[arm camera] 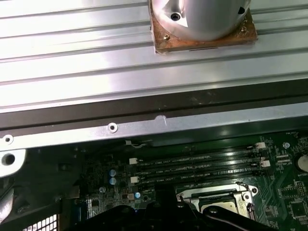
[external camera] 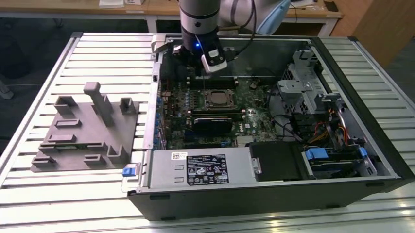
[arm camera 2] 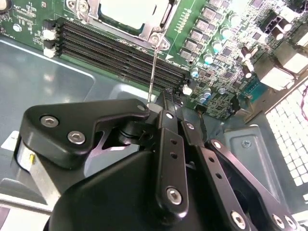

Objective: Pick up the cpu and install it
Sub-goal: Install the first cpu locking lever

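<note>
The cpu (arm camera 2: 126, 11) lies flat in the metal-framed socket (external camera: 217, 99) on the motherboard, its pale silver top showing in both wrist views (arm camera: 219, 210). My gripper (arm camera 2: 162, 100) hangs over the memory slots (arm camera 2: 120, 48) just beyond the socket, near the case's far wall in the exterior view (external camera: 198, 68). Its black linkages converge and its fingers look shut. A thin metal socket lever (arm camera 2: 152, 67) stands up from the socket's corner and reaches the fingertips; I cannot tell whether it is touched or held.
The open computer case (external camera: 259, 194) lies on a slatted metal table (external camera: 97, 53). A grey plastic fixture (external camera: 84, 131) sits at the exterior view's left of the case. Inside are a black module (external camera: 211, 124), the power supply (external camera: 201, 167) and drive bays with cables (external camera: 318, 111).
</note>
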Controlling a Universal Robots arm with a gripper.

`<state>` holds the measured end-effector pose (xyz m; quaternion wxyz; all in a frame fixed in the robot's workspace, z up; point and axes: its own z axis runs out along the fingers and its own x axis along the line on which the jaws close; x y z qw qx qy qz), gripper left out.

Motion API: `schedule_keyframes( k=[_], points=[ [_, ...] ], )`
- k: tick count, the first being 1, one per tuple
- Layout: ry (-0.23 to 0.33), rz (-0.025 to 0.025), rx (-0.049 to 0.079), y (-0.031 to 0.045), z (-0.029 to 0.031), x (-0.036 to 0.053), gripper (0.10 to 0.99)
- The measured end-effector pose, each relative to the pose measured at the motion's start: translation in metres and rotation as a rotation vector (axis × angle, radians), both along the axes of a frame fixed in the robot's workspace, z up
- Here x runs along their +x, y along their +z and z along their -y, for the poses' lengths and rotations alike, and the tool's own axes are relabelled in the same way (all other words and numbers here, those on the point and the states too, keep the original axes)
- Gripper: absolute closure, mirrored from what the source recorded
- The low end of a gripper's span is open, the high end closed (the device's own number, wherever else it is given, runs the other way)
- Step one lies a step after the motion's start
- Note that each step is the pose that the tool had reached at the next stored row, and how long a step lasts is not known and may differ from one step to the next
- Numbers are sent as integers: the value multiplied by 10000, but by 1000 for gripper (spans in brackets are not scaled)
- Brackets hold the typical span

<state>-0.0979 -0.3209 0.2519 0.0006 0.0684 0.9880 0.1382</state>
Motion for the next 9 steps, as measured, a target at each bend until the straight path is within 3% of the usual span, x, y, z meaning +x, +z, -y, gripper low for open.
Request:
schedule_keyframes(
  k=[6,7,9],
  points=[
    [0,-10,0,0,0,230,980],
    [-2,-14,0,0,0,380,980],
    [-2,-16,-2,0,0,431,980]
  ],
)
